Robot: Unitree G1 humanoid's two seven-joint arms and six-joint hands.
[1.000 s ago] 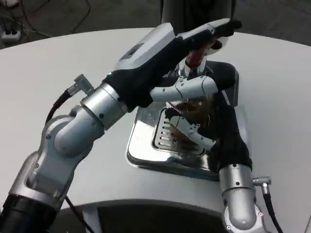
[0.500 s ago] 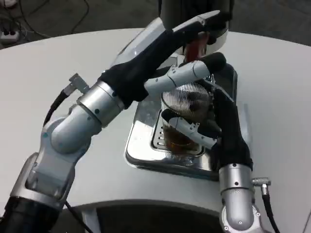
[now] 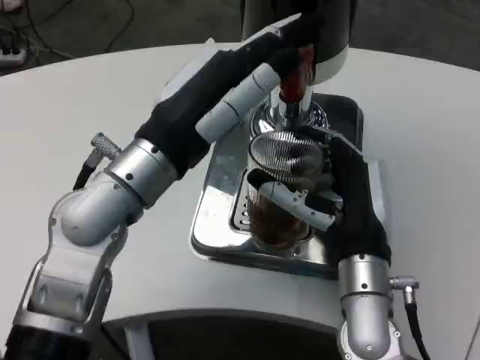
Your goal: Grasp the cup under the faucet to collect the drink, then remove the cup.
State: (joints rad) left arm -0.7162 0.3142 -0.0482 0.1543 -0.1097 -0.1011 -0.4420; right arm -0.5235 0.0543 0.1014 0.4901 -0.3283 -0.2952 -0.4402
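We see right hand [image 3: 330, 191] fingers wrapped on ribbed cup [image 3: 281, 180] over drip tray [image 3: 217, 225] — left hand [image 3: 259, 67] fingers open at red faucet handle [image 3: 294, 75].

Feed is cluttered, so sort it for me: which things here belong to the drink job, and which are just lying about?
In the job:
cup, holding brown drink
faucet with red handle
drip tray
right hand, gripping the cup
left hand, at the handle

Just lying about:
floor cables

above cup [image 3: 283, 196]: faucet [image 3: 290, 112] and left hand [image 3: 247, 79] block | right: right hand [image 3: 341, 199] | front: open table [image 3: 150, 277]
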